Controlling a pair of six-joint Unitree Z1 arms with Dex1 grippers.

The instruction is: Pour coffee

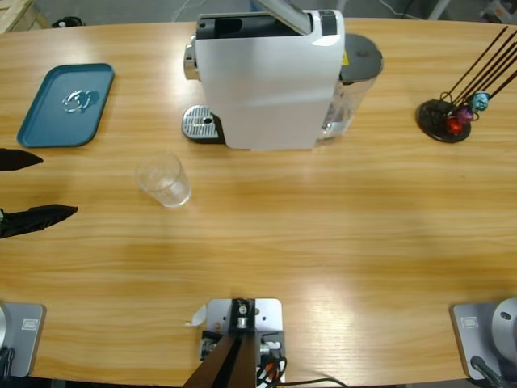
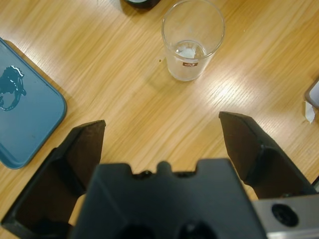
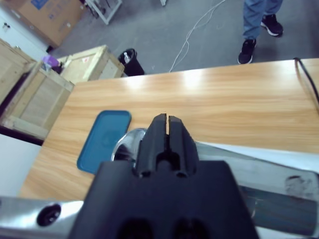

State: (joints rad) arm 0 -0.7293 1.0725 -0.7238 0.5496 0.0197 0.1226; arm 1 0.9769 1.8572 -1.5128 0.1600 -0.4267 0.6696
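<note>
Left end effector enters at the table's left edge, jaws spread wide, nothing between them. In the left wrist view the same end effector points along the table toward a clear glass tumbler, which stands upright and well apart from the jaw tips. High view: tumbler stands just in front of the coffee machine's drip grate, not on it.

Coffee: no amber layer can be made out in the tumbler; its bottom looks clear, with a pale glint and a small label low on the wall. Cannot tell whether any liquid is in it.

Teal tray lies at the far left of the table, a small puddle-like shine on its surface. It also shows at the left edge of the left wrist view.

Right end effector: jaws closed together, only a thin slit between them, nothing gripped. It sits above the machine's top, the tray beyond. A person's legs stand on the floor past the table.

Capsule stand with coloured capsules sits at the far right.
</note>
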